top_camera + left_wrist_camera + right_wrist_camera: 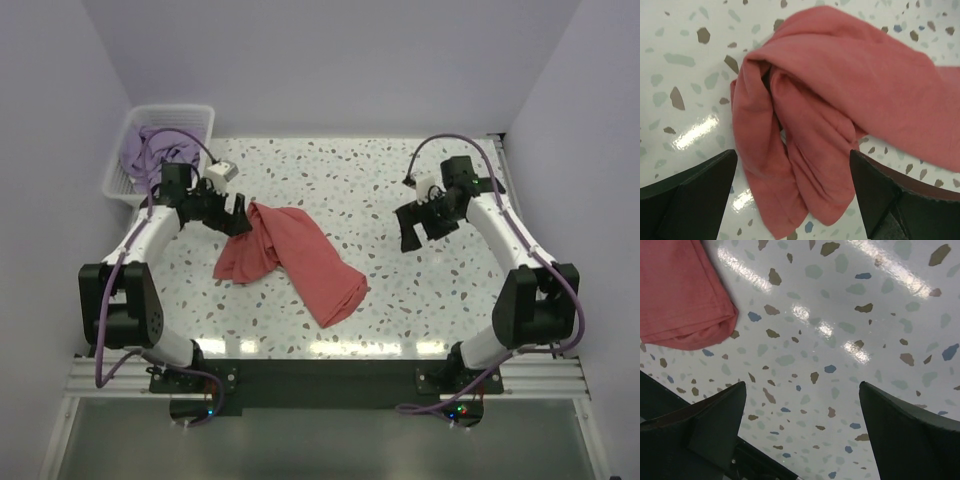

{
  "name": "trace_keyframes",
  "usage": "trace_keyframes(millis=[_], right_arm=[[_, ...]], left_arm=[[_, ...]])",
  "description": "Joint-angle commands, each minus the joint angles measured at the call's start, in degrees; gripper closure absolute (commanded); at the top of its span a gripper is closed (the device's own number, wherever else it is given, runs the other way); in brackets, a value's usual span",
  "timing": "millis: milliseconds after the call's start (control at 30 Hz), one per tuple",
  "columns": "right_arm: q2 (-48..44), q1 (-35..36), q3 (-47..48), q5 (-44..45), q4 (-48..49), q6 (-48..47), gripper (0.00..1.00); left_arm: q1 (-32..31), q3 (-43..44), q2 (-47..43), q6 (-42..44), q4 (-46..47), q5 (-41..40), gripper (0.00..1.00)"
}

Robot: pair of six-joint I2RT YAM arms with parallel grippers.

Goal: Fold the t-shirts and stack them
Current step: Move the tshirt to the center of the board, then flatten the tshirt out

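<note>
Progress is sitting near the very start: neither of the 2 t-shirts is looking folded, and nothing is stacked. The coral-red t-shirt (290,262) is lying crumpled on the speckled table (430,300), left of centre, bunched into a twisted band that is running from beside the left arm toward the near middle. The pale lavender t-shirt (150,150) is sitting heaped in the white lattice basket (200,112) at the far left corner.

The left gripper (236,215) is hovering over the far-left end of the red shirt with its jaws spread wide and gripping nothing. Its wrist view is showing the rumpled cloth lying between and below the 2 fingers, though whether they are touching it is not showing. The right gripper (412,234) is hanging over bare tabletop, well to the right of the shirt, equally wide and empty; only a corner of red cloth is showing in its wrist view.

By my reading, everything is remaining: spreading the red shirt flat, folding it, pulling the lavender one from the basket, folding that, and stacking the 2.
</note>
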Motion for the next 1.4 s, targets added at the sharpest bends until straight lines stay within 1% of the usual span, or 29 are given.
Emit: trace_keyframes(millis=[0,33,100,133,200,333,367,433,467,533,633,667,767,833,867,900,933,967,1000,1033,1067,1133,1167,1200,1267,1300,1367], right_arm=[[0.32,4.33,1.66,-3.05,0.61,0.27,0.01],[0.58,7.48,1.21,-2.43,1.58,0.72,0.01],[2.42,10.57,-0.19,-1.29,4.74,2.38,0.02],[3.3,13.37,-0.2,-0.85,5.45,3.09,0.04],[7.06,15.5,0.06,-0.76,7.65,5.36,0.08],[14.02,19.63,1.82,-0.15,10.82,8.45,0.14],[15.08,20.16,2.26,0.03,11.08,8.72,0.17],[18.32,21.65,3.58,0.3,11.18,9.16,0.21],[19.12,22.1,3.75,0.64,11.09,9.16,0.23],[20.18,23.32,3.32,1.09,11.26,9.16,0.26],[20.71,24.47,2.18,1.27,11.44,9.07,0.34],[20.8,24.56,1.91,1.0,11.26,9.07,0.39],[21.41,24.65,1.3,0.21,10.56,9.51,0.43],[21.33,24.65,0.95,0.03,10.21,9.42,0.47],[21.07,24.74,0.86,0.03,10.3,9.42,0.53],[21.06,24.65,0.86,-0.05,10.21,9.25,0.57],[20.98,24.65,1.03,-0.23,10.03,9.16,0.59],[21.06,24.65,1.38,-0.23,9.6,8.98,0.65],[20.89,24.65,1.91,-0.32,8.9,8.72,0.66],[20.54,24.65,2.08,-0.49,8.45,8.46,0.69],[20.36,24.48,2.35,-0.41,8.1,8.28,0.76],[19.05,24.56,2.79,-0.32,6.7,7.49,0.82],[18.43,24.65,2.79,0.03,6.26,7.23,0.89],[17.9,24.48,2.79,0.29,5.38,6.53,0.93],[16.41,24.3,2.79,1.17,4.5,5.82,1.0],[15.97,23.95,2.96,1.52,3.63,5.3,1.0],[14.65,23.25,3.31,2.49,2.3,4.33,1.0]], left_arm=[[2.37,2.16,0.25,8.56,-6.47,-1.29,0.0],[3.33,2.51,0.08,8.83,-7.26,-1.47,0.0],[4.04,2.51,0.43,10.49,-9.19,-3.04,0.0],[4.57,2.42,1.12,11.2,-9.89,-3.92,0.0],[4.92,1.81,2.0,12.25,-10.69,-6.38,0.01],[5.18,0.75,5.25,13.4,-11.31,-9.9,0.07],[5.1,0.75,5.87,13.49,-11.39,-10.43,0.08],[5.1,0.58,7.88,13.58,-11.4,-12.53,0.12],[5.1,0.66,8.42,13.23,-11.13,-13.41,0.13],[5.01,0.23,9.65,13.14,-10.78,-14.73,0.17],[4.57,-0.56,10.44,13.05,-11.04,-14.74,0.22],[4.31,-0.83,10.71,13.22,-11.22,-14.65,0.23],[3.43,-2.06,11.06,13.4,-12.1,-13.08,0.24],[3.17,-3.37,10.89,13.14,-11.57,-12.72,0.26],[2.9,-3.81,10.89,12.88,-11.31,-13.07,0.29],[2.99,-4.43,11.06,12.61,-10.96,-13.16,0.37],[2.99,-4.52,11.32,12.61,-11.04,-13.07,0.4],[2.99,-4.7,11.5,12.44,-10.96,-13.16,0.42],[3.08,-4.7,11.5,12.35,-11.04,-13.07,0.49],[2.99,-4.78,11.5,12.26,-11.04,-13.07,0.52],[2.99,-4.7,11.41,12.17,-10.96,-13.07,0.55],[2.99,-4.44,11.06,12.08,-10.69,-13.16,0.67],[2.99,-4.17,10.98,12.08,-10.78,-13.16,0.71],[2.99,-3.91,10.89,11.91,-11.04,-13.51,0.81],[3.08,-2.51,10.62,12.08,-11.57,-13.6,0.91],[3.08,-1.37,10.45,12.17,-12.18,-13.86,0.99],[3.08,0.04,9.31,12.69,-12.62,-14.21,1.0]])
